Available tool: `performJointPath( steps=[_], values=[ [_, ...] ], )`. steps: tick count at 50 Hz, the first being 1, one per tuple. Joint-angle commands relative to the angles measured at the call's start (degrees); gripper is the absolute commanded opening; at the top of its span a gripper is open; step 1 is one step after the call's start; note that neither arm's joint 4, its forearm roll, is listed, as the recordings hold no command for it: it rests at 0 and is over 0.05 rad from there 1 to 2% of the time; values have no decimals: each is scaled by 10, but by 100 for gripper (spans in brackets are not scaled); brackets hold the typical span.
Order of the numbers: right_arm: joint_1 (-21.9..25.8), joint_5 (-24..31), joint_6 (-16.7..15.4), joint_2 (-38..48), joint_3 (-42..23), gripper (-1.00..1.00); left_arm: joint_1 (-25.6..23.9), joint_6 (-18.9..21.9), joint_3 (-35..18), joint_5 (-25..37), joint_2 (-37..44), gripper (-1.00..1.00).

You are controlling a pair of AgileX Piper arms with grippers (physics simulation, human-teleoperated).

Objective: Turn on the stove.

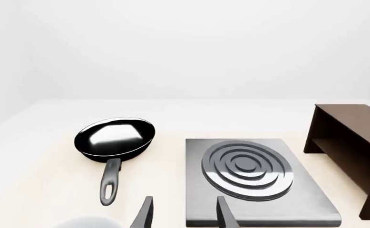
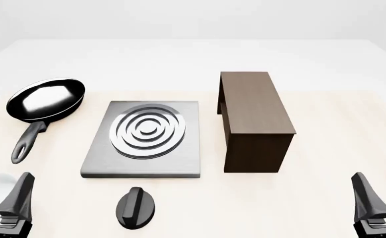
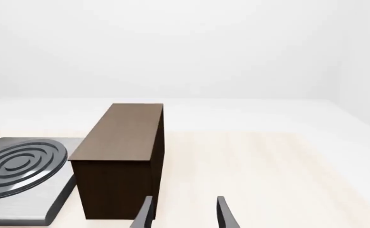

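The stove [image 2: 142, 139] is a flat grey metal slab with raised silver rings, left of the table's middle. Its black round knob [image 2: 136, 207] lies apart on the table, just in front of the slab's near edge. My left gripper [image 2: 1, 196] stands open at the near left corner, well left of the knob, holding nothing. In the left wrist view the gripper [image 1: 183, 216] points toward the stove [image 1: 248, 168]; the knob is out of that view. My right gripper [image 2: 385, 196] is open at the near right corner, far from the knob. The right wrist view shows that gripper [image 3: 183, 216] empty.
A black frying pan [image 2: 46, 100] with its handle toward me lies left of the stove. A dark brown wooden box [image 2: 254, 119] stands upright right of the stove, close to its edge. It stands left of the middle of the right wrist view [image 3: 122, 161].
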Motion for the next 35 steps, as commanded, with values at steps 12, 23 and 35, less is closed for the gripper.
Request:
performJointPath(
  steps=[12, 23, 35],
  values=[
    [3, 0, -20, 5, -2, 100, -4, 1, -5, -6, 0, 100],
    [1, 0, 4, 3, -1, 100, 10, 8, -11, 7, 6, 100],
    [1, 0, 5, 3, -1, 100, 20, 18, -128, 101, 3, 100]
  ],
)
